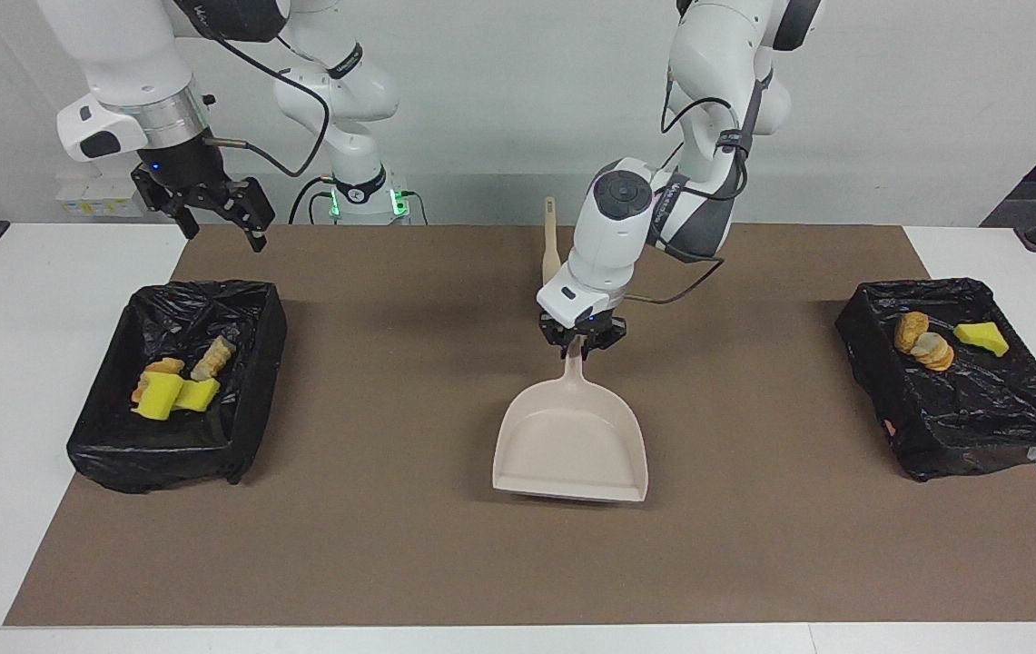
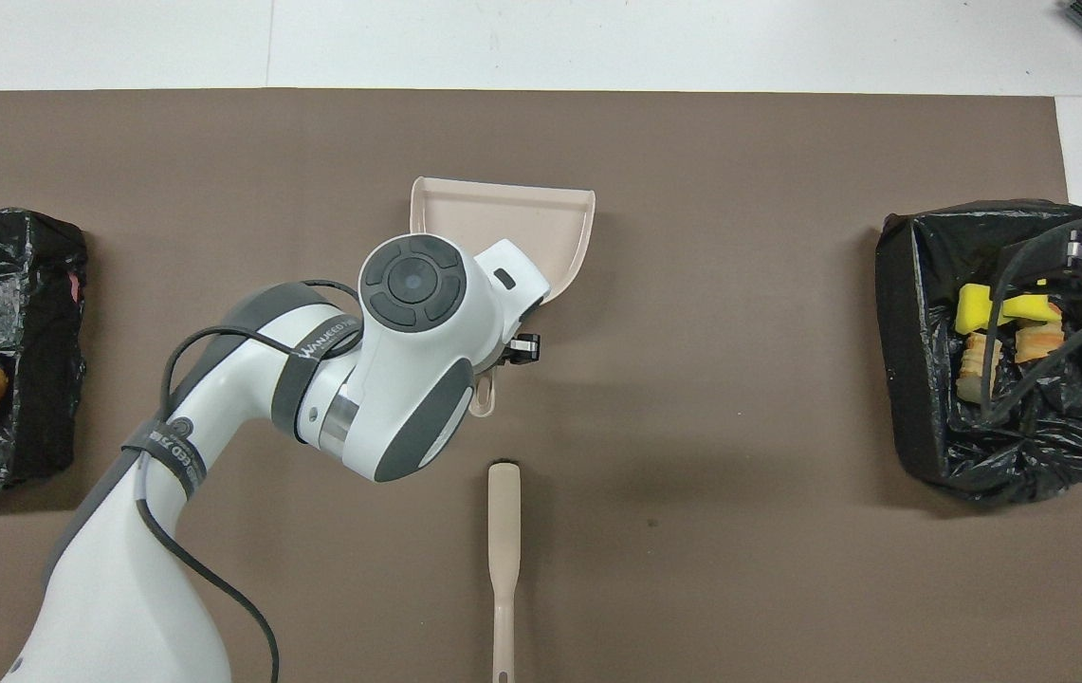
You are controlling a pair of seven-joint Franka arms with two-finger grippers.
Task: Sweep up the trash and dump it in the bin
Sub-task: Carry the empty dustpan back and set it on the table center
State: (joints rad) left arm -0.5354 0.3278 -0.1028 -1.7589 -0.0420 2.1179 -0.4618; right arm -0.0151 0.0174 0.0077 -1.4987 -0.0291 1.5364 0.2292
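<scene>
so, facing view: the left gripper (image 1: 582, 343) has its fingers closed on the dustpan (image 1: 571, 442) handle; the pan runs lengthwise away from the robots, mouth pointing away, below the fingers in the air above the mat (image 1: 390, 563). the brush (image 1: 550, 241) lies nearer the robots than those fingers. the right gripper (image 1: 213, 212) hangs with fingers spread and empty, over the mat's edge by one bin (image 1: 254, 363). trash (image 1: 174, 381) lies in that bin, more trash (image 1: 935, 343) in the other bin (image 1: 953, 427).

overhead view: the dustpan (image 2: 503, 213) shows past the left arm's wrist; the brush (image 2: 504, 550) lies handle toward the robots, lengthwise along the same line.
</scene>
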